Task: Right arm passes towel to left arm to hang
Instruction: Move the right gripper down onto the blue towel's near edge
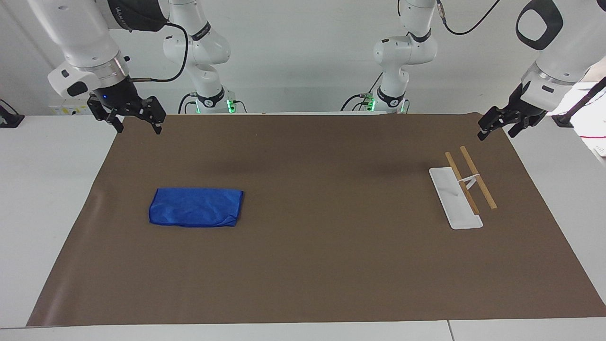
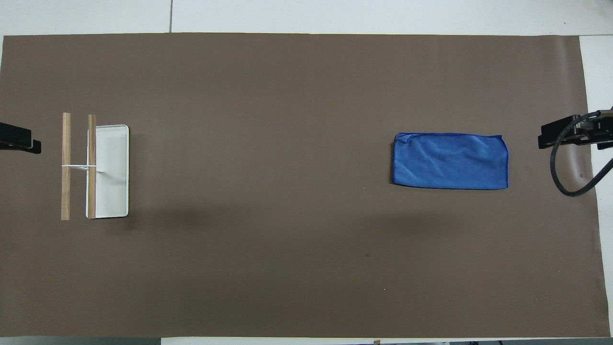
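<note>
The right arm (image 1: 80, 35) comes down from the robots' end of the table with its black sleeve high up and its silver wrist bent toward the table, a thin black cable looping from the wrist back to the arm. Its right gripper (image 1: 139, 124) hangs in the air over the middle of the brown mat's short edge at the right arm's end, the two black fingers spread wide apart and pointing down, with nothing between them. In the overhead view only the right gripper's (image 2: 562, 136) dark body and the cable loop show at the edge of the mat. The left arm (image 1: 561, 47) slopes in at the other end, its ring-outlined joint panel turned toward the camera and its wrist angled down and inward. The left gripper (image 1: 497, 128) is raised over the mat's edge near the rack (image 1: 457, 196), empty; its fingers look parted, as widely as the right one's. The towel (image 1: 195, 207) lies folded flat in a neat oblong on the mat toward the right arm's end, well apart from both grippers and from the rack. The rack, a white tray base with two wooden rails on a thin white stand, stands toward the left arm's end, its rails bare.
</note>
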Tool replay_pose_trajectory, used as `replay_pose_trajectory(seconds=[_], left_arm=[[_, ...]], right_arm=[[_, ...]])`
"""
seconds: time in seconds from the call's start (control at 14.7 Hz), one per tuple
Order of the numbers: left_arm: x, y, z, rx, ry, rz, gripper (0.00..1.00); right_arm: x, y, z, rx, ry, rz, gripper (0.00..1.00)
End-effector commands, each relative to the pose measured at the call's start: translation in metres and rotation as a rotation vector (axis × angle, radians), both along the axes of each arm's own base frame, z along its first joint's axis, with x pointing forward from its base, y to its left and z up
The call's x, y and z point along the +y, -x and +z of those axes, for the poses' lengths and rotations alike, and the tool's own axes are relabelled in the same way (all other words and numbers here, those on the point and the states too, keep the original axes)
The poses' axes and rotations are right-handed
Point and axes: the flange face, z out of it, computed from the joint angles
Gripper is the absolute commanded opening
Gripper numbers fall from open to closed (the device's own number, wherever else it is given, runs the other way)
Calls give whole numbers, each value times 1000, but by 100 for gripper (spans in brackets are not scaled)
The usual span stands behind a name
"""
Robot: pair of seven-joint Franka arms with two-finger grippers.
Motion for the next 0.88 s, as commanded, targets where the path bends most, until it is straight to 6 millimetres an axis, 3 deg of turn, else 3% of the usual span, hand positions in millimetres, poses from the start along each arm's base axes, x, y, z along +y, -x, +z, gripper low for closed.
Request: replay_pose_trajectory(seconds=[0.0,0.27,0.54,0.68,0.82], left_arm=[[-3,5,3,-3,-15,-20,100],[-2,6,3,-1,-13,-17,100],[-1,6,3,1,-13,-16,100],[-1,6,2,3,-13,-16,100],[-1,6,4,-1,-13,-16,100]], right_arm=[[-1,-4,2,-8,12,-8,100],[-1,-3,2,-7,12,-14,100],[1,11,-28,-19,11,-10,100],[-1,17,-59,-50,12,-9,100],[-1,22,-108,-95,9,-1,100]])
